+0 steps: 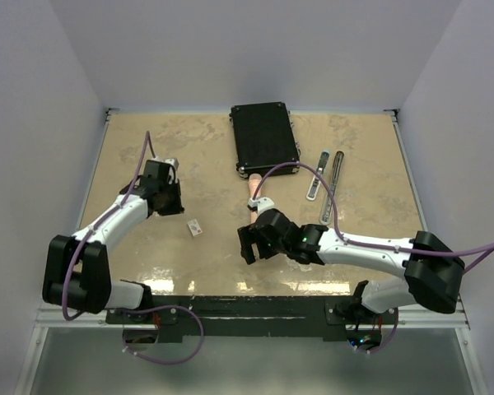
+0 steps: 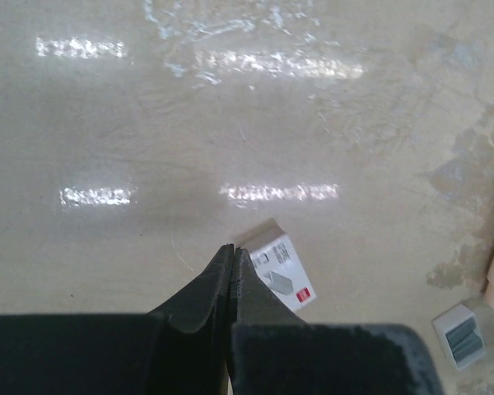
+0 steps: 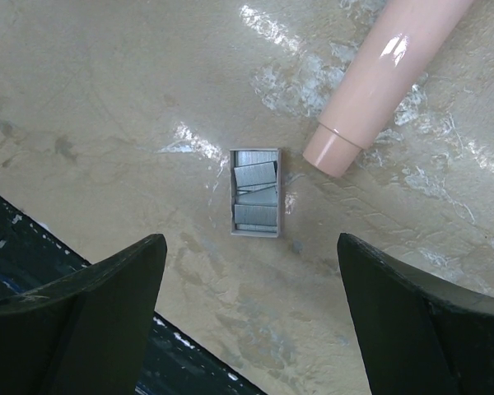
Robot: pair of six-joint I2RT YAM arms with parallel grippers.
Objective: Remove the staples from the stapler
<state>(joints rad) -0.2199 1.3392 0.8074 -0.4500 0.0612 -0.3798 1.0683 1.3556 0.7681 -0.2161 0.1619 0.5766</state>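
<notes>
staples (image 3: 255, 174) lie inside a small grey tray (image 3: 256, 234)

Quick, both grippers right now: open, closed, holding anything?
Left gripper: shut, holding nothing.
Right gripper: open, holding nothing; staples lie below it, untouched.

The tabletop (image 3: 107, 99) looks glossy and smooth, the staples (image 3: 255, 195) dull grey metal.

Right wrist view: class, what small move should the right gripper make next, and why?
Probably lower the right gripper straight down. Its jaws stand open, the small grey tray holding the staples lies untouched just ahead, centred between the fingers, and the pink handle lies apart beside it.
</notes>
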